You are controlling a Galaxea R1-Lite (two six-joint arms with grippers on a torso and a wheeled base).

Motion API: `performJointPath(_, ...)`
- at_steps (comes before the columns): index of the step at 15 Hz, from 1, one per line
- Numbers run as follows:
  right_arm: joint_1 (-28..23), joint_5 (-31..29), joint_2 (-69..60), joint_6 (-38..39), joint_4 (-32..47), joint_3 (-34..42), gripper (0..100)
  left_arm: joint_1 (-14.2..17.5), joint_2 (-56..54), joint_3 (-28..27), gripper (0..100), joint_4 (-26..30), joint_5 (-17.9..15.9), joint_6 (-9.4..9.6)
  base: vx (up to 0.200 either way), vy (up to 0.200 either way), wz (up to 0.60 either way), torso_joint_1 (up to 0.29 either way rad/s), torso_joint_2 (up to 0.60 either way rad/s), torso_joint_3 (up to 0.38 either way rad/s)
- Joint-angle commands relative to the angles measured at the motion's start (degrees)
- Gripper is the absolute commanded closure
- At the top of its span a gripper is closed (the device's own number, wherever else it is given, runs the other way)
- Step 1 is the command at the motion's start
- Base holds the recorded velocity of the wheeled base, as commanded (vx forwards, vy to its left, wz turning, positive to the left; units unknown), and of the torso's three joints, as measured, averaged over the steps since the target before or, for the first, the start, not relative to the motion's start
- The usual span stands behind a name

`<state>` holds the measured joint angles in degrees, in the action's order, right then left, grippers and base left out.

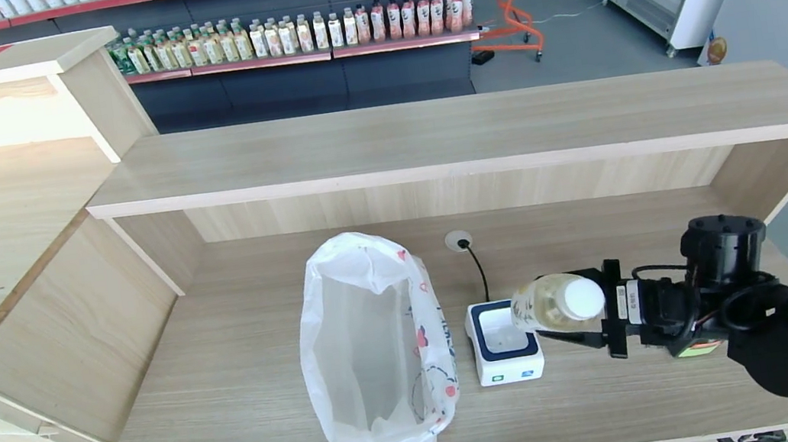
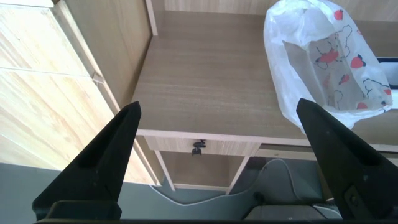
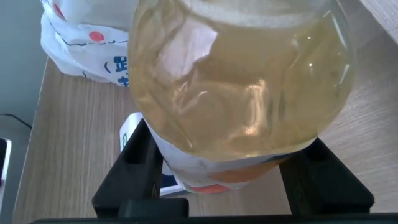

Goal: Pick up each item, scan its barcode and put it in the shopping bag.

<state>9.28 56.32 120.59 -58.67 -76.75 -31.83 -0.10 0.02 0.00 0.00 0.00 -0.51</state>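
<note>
My right gripper (image 1: 574, 310) is shut on a clear bottle (image 1: 556, 304) of pale yellow drink with a white cap, held roughly upright just above the right edge of the white barcode scanner (image 1: 504, 342). In the right wrist view the bottle (image 3: 242, 81) sits between the dark fingers (image 3: 134, 171), with the scanner (image 3: 132, 134) below it. The white shopping bag (image 1: 374, 351) with red prints stands open left of the scanner. My left gripper (image 2: 221, 158) hangs open off the counter's front edge, with the bag (image 2: 323, 59) farther off on the counter.
The scanner's black cable (image 1: 478, 271) runs to a grommet (image 1: 458, 240) at the back of the wooden counter (image 1: 229, 367). A raised shelf (image 1: 459, 135) walls the back, and side panels close both ends. Store shelves of drinks stand beyond.
</note>
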Motion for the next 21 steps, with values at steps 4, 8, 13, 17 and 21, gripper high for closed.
performJointPath(4, -0.1, 0.8, 6.9, -2.1, 0.0, -5.6, 100, 0.1, 0.0, 0.0, 0, 0.0, 0.0, -0.02, 0.000, 0.000, 0.00, 0.000, 0.00, 0.000)
performJointPath(8, 0.2, 1.5, 9.6, -4.4, 0.0, -7.5, 100, 0.0, 0.0, 0.0, 0, 0.0, 0.0, -0.02, 0.000, 0.000, 0.00, 0.000, 0.00, 0.000)
performJointPath(13, 1.6, 1.7, 12.6, -5.0, 0.0, -11.9, 100, 0.0, 0.0, 0.0, 0, 0.0, 0.0, -0.02, 0.000, 0.000, 0.00, 0.000, 0.00, 0.000)
performJointPath(17, 2.8, 1.6, 14.5, -5.0, -0.1, -14.5, 100, 0.0, 0.0, 0.0, 0, 0.0, 0.0, -0.02, 0.000, 0.000, 0.00, 0.000, 0.00, 0.000)
performJointPath(21, 2.7, 1.6, 13.9, -4.8, 0.0, -14.5, 100, 0.0, 0.0, 0.0, 0, 0.0, 0.0, -0.02, 0.000, 0.000, 0.00, 0.000, 0.00, 0.000)
